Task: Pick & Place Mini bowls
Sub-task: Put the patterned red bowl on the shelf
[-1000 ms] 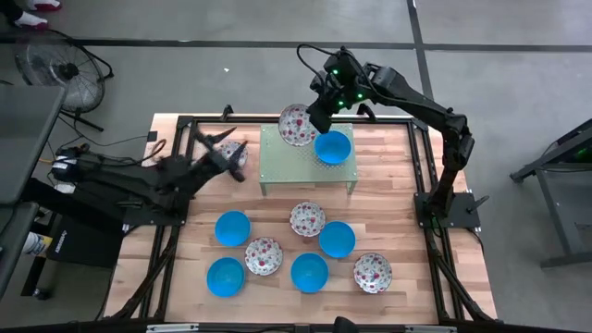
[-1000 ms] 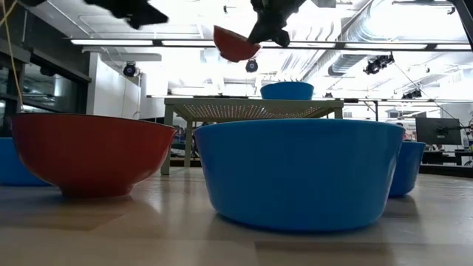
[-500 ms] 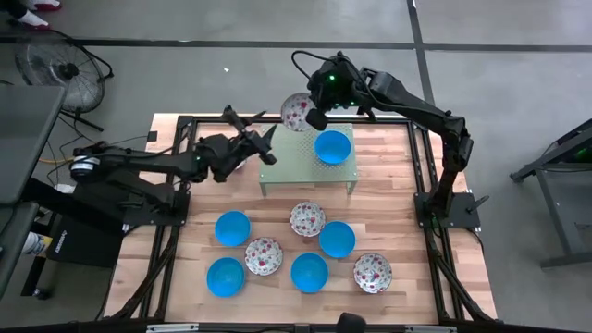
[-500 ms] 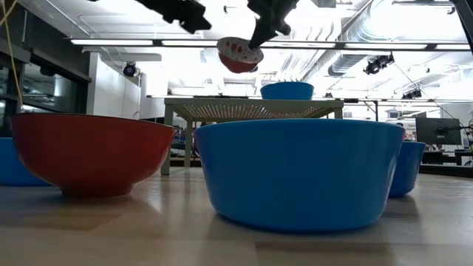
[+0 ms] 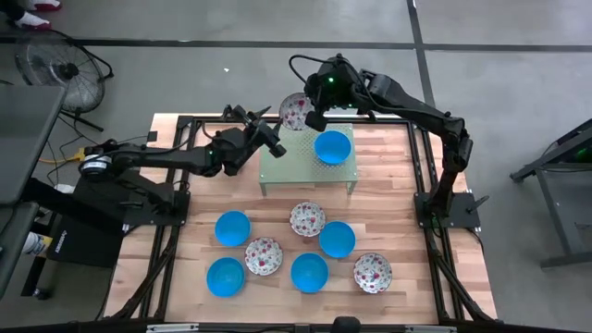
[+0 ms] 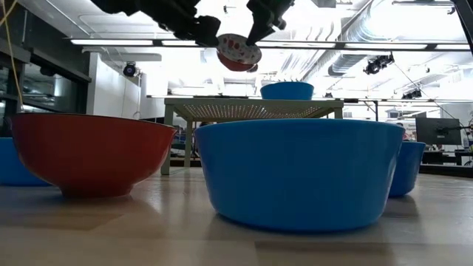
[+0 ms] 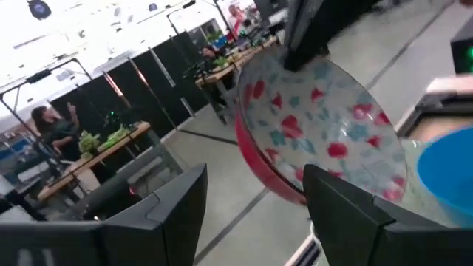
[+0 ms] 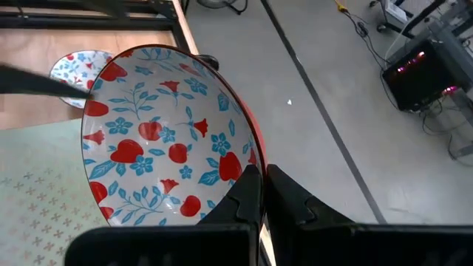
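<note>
Step in hand, by my judgement: a mid-air handover of one floral mini bowl (image 5: 296, 111) above the far-left corner of the green perforated stand (image 5: 277, 165). The right gripper (image 8: 260, 193) has its jaws pinched on the bowl's rim and holds it tilted, clear of the stand. The left gripper (image 7: 255, 196) sits at the bowl's 9 o'clock in the high view, fingers spread wide, the bowl's edge between them but not clamped.

A blue mini bowl (image 5: 332, 146) rests on the stand at 4 o'clock of the held one. Seven more bowls (image 5: 308, 219) lie on the wooden table (image 5: 398, 213) toward 6 o'clock.

Next move calls for the left jaws to close on the rim before the right lets go.
</note>
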Robot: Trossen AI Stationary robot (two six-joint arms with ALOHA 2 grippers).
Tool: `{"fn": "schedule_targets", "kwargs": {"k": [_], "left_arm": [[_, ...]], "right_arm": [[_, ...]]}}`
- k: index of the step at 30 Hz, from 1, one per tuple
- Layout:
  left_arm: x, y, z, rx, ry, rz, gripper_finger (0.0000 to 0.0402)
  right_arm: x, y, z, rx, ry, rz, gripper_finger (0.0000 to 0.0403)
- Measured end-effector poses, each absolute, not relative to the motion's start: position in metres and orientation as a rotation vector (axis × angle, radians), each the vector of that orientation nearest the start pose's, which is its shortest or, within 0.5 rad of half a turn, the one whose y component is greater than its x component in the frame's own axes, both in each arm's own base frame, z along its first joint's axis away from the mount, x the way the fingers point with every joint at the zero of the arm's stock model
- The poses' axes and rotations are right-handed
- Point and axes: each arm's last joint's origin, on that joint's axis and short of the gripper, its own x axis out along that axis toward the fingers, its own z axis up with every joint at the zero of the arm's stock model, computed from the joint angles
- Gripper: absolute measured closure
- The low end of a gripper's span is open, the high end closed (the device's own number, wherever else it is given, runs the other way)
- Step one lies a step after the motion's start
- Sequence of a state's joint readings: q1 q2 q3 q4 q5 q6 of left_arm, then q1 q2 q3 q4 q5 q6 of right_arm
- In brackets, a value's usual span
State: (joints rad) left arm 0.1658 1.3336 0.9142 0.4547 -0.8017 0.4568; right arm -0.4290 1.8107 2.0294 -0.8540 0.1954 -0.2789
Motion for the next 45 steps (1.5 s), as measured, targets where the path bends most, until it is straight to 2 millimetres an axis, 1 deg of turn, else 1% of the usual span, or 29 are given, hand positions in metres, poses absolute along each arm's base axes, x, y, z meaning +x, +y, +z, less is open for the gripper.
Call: {"fn": "schedule_targets", "kwargs": {"k": [7, 12, 17, 21, 31, 33, 41, 45], "left_arm": [[0.287, 0.080, 0.316, 0.322, 0.137, 0.920, 0.0184], [0.293, 0.088, 0.307, 0.271, 0.125, 0.887, 0.0184], [0.294, 0.091, 0.306, 0.200, 0.095, 0.901, 0.0190], [0.293, 0.091, 0.306, 0.194, 0.092, 0.910, 0.0224], [0.293, 0.092, 0.307, 0.106, 0.046, 0.927, 0.0364], [0.292, 0.092, 0.307, 0.103, 0.044, 0.938, 0.0386], [0.292, 0.092, 0.306, 0.107, 0.052, 0.940, 0.0397], [0.292, 0.092, 0.305, 0.119, 0.068, 0.927, 0.0378]], "right_arm": [[0.349, -0.166, 0.415, -0.208, 0.715, -0.499, 0.0403], [0.350, -0.166, 0.415, -0.226, 0.717, -0.483, 0.0403], [0.350, -0.166, 0.416, -0.234, 0.711, -0.475, 0.0403], [0.351, -0.166, 0.416, -0.237, 0.708, -0.471, 0.0403], [0.351, -0.165, 0.415, -0.230, 0.709, -0.451, 0.0402], [0.351, -0.164, 0.415, -0.229, 0.713, -0.445, 0.0402], [0.355, -0.154, 0.415, -0.243, 0.712, -0.418, 0.0402], [0.356, -0.150, 0.416, -0.249, 0.706, -0.409, 0.0402]]}}
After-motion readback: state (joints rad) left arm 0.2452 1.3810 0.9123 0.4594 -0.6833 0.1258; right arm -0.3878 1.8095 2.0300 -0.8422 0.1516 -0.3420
